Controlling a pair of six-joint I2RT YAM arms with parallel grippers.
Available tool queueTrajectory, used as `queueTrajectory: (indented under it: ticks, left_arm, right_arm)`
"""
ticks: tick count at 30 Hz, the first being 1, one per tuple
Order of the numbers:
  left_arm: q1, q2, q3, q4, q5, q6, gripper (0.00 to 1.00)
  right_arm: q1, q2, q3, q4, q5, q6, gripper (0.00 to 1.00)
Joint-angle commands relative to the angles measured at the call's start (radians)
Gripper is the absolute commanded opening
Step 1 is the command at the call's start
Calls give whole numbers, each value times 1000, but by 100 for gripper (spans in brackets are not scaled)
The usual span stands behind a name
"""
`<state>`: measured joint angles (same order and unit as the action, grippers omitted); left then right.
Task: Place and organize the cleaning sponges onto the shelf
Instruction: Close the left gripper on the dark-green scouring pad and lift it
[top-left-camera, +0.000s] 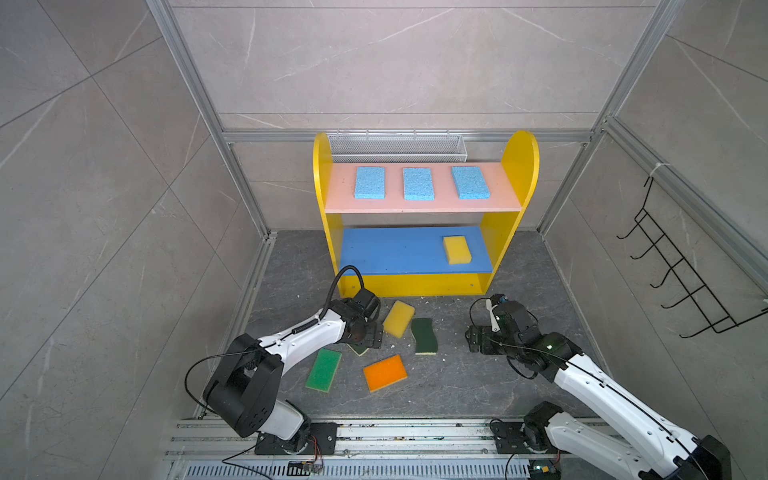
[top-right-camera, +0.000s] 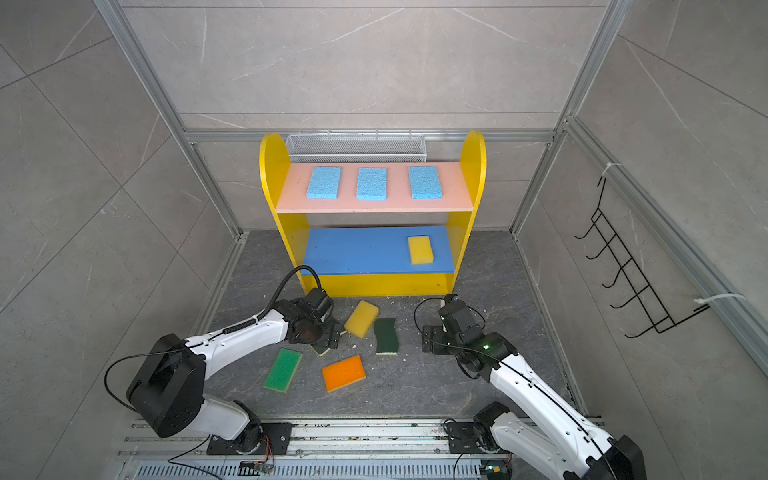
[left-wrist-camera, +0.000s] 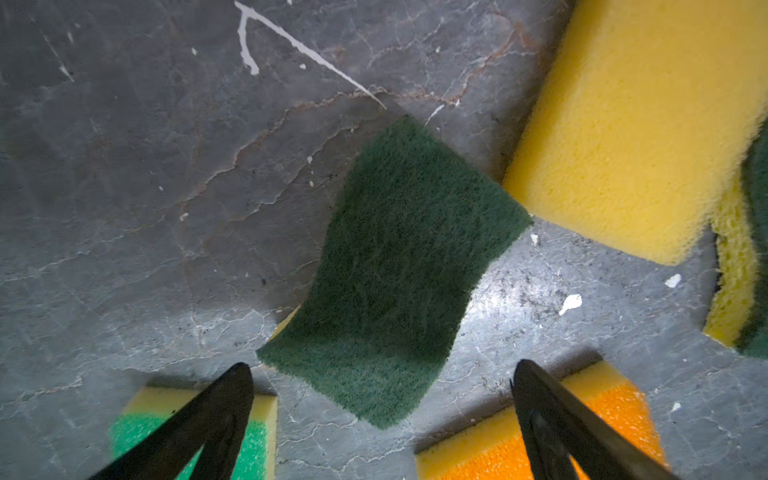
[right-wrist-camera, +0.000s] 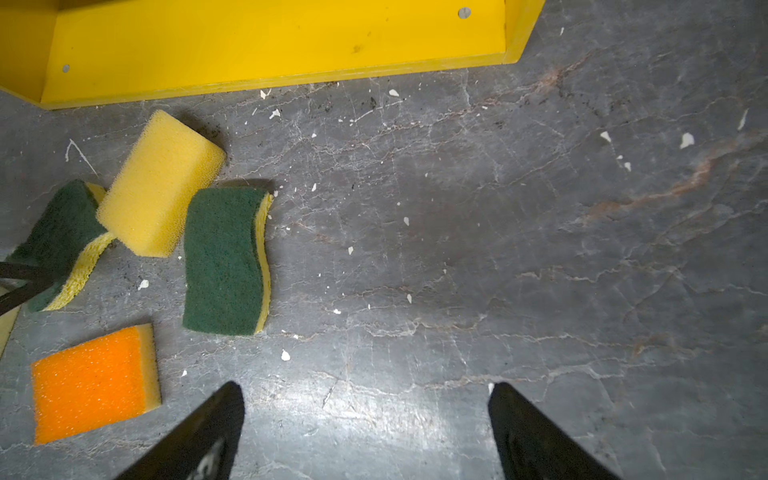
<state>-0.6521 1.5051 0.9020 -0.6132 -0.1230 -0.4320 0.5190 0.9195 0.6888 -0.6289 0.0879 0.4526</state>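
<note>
Three blue sponges lie on the shelf's pink top board, and a yellow sponge lies on its blue board. In front of the shelf, the left gripper, fingers apart, hovers over a dark-green sponge; the right gripper, fingers apart, hangs over the floor.

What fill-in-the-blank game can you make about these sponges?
The pink board holds ___ blue sponges.
The sponge on the blue board is ___.
___ sponges lie on the floor.
Missing words: three; yellow; five.
</note>
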Motion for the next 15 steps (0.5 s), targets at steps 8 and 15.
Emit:
queueTrajectory:
  ticks: [8, 15]
  left_arm:
    - [-29, 93, -3, 24, -11, 39, 100]
    - [-55, 53, 31, 48, 40, -47, 98]
  right_arm:
    - [5, -5, 18, -16, -14, -9, 94]
    - [5, -7, 12, -13, -13, -9, 94]
